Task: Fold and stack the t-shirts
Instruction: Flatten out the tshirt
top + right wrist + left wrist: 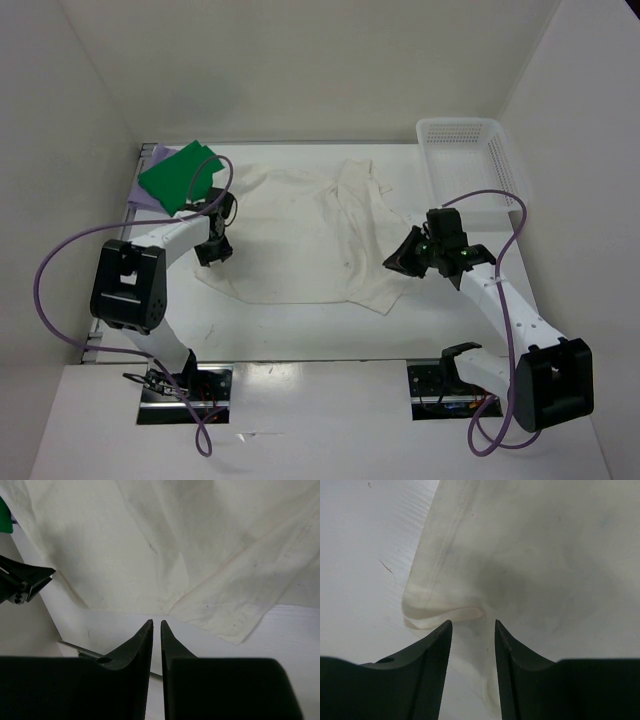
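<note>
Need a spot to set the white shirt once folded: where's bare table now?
Bare: near strip between white shirt and table edge; thin far strip between green shirt and basket. Crowded: centre under the white shirt, far-left corner with the green shirt, and the shirt's sides, where left gripper and right gripper hover.

Robot lab: white-walled test table (300,335)

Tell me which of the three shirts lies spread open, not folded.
The cream-white shirt, spread over the table. The green shirt lies folded on the lavender shirt in the far left corner.
</note>
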You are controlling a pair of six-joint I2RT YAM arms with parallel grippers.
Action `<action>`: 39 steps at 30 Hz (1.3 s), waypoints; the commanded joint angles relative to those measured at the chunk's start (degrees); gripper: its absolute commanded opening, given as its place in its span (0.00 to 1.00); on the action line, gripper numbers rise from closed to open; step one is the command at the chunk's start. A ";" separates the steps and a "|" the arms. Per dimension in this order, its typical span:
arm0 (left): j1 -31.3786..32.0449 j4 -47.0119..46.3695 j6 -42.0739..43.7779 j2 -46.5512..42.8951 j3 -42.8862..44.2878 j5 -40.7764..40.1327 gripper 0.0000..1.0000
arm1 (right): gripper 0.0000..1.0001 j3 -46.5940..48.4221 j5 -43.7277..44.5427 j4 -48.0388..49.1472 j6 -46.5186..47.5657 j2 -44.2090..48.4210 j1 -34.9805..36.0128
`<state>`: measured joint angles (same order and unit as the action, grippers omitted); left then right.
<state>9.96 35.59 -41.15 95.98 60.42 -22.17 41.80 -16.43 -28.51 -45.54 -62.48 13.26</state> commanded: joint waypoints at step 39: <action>-4.85 7.56 3.35 -19.96 2.76 4.07 0.00 | 0.62 0.30 17.65 -4.18 -4.73 -0.01 -1.13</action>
<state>6.98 41.93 -41.56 75.96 60.58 -19.11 41.80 -5.13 -30.68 -48.27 -61.47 12.62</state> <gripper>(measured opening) 0.008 0.640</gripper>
